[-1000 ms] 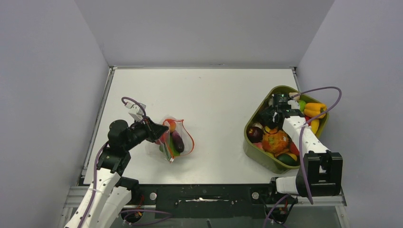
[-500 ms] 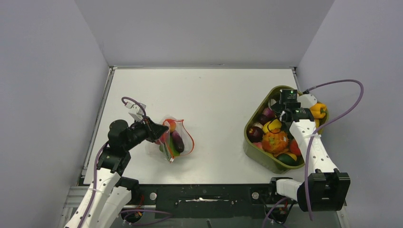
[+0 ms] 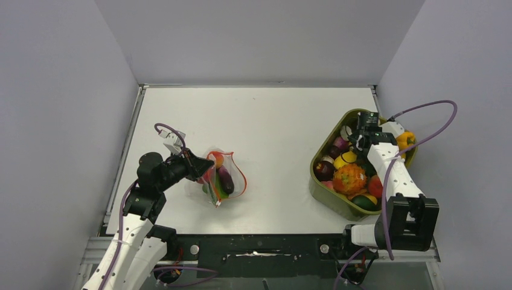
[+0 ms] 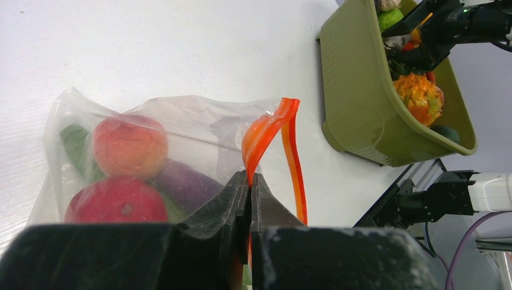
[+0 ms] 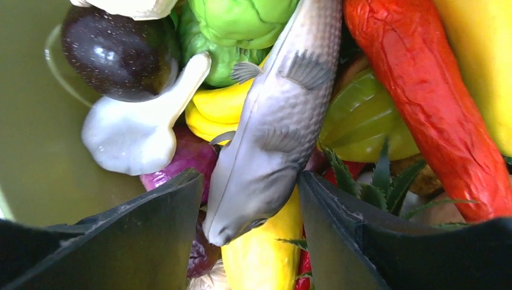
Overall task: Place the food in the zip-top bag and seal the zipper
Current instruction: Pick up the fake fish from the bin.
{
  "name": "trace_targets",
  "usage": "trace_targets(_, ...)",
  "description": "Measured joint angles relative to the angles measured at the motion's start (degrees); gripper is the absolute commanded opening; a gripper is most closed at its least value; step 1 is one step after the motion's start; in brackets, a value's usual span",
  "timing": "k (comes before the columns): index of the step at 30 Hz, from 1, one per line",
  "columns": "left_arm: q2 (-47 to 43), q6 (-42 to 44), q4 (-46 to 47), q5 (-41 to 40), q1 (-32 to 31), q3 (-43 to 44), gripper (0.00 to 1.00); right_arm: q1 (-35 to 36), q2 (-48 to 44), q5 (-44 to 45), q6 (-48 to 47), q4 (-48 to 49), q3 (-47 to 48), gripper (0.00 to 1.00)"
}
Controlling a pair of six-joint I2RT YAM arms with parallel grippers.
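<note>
Near the table's [image 3: 265, 115] front-left corner, the left gripper [image 4: 249, 184] is clamped on the zipper [image 4: 268, 130] of the zip-top bag [image 4: 199, 118] (food [image 4: 130, 145] inside). At the right edge, the right gripper [image 5: 247, 178], jaws apart, straddles a grey toy fish [image 5: 278, 121] in the olive tub [image 3: 323, 190].

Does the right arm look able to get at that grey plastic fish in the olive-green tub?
Probably yes: the grey plastic fish lies uppermost in the olive-green tub, and the right gripper hangs open astride it, nothing between.
</note>
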Motion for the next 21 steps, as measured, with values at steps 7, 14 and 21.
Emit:
trace_targets(7,-0.17,0.0,-0.02,0.0,0.0,0.0,0.0,-0.11,2.62,-0.87,0.28,1.7,-0.02,0.39)
trace_targets(14,-0.31,0.02,-0.04,0.0,0.0,0.0,0.0,-0.11,-0.04,-1.03,0.04,3.87,-2.36,0.36)
trace_targets(21,-0.31,0.02,-0.07,0.0,0.0,0.0,0.0,-0.11,-2.14,-2.82,-0.26,4.09,-2.84,0.3)
